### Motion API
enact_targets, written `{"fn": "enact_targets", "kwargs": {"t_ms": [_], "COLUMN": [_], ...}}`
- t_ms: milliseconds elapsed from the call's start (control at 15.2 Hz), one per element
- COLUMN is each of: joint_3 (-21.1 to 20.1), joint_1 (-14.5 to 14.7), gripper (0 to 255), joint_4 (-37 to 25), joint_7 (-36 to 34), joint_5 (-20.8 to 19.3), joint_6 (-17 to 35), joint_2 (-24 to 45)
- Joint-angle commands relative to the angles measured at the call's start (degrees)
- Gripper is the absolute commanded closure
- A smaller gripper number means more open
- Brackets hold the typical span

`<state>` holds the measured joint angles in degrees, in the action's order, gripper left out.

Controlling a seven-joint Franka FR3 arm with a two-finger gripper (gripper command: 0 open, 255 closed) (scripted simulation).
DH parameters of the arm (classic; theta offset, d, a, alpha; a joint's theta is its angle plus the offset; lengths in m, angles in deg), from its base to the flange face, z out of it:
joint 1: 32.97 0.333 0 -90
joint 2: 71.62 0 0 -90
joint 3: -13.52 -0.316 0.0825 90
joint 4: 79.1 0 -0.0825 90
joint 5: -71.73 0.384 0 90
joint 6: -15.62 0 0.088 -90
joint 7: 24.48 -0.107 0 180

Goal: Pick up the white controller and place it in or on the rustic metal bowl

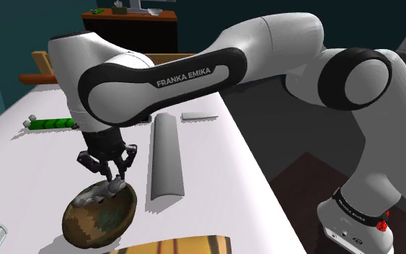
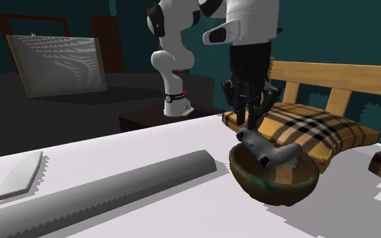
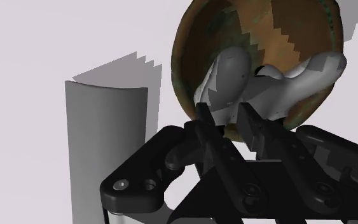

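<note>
Stock as you see it, shoulder view, L to R: green segmented obj (image 1: 50, 124) at far L of white table (image 1: 215, 180); bowl (image 1: 86, 224), mottled brown w/ green patches, near table's front edge; gripper (image 1: 112, 177) pointing down, directly over bowl's rim; controller (image 1: 107, 190), pale grey-white, lying on that rim and partly inside bowl, right under the gripper; half-round bar (image 1: 165, 155), grey, lying flat just R of bowl, apart from it; flat slab (image 1: 200, 115), small, grey, beyond the bar's far end; arm (image 1: 266, 50), white w/ dark joints, arching in from R. Second ext. view, L to R: slab, then bar, then bowl w/ controller resting across its opening, one end up under the gripper, other end over the rim toward the plaid cushion (image 2: 317, 132); cushion sits touching or just behind bowl, wooden bench back (image 2: 331, 74) above it. Wrist view: one handle of controller reaches the gripper's tip, rest spread over bowl's interior. Hand state: you cannot tell whether it clasps the controller or merely stands at it; contact not clear in any view.
</note>
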<state>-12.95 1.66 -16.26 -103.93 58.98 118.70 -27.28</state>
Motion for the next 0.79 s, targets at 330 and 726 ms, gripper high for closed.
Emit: {"fn": "enact_targets", "kwargs": {"t_ms": [330, 726], "joint_3": [0.7, 1.0], "joint_1": [2.0, 1.6], "gripper": [255, 255], "joint_4": [-2.8, 0.1], "joint_7": [-0.8, -1.0], "joint_5": [-1.0, -1.4], "joint_6": [1.4, 5.2], "joint_2": [4.2, 5.3]}}
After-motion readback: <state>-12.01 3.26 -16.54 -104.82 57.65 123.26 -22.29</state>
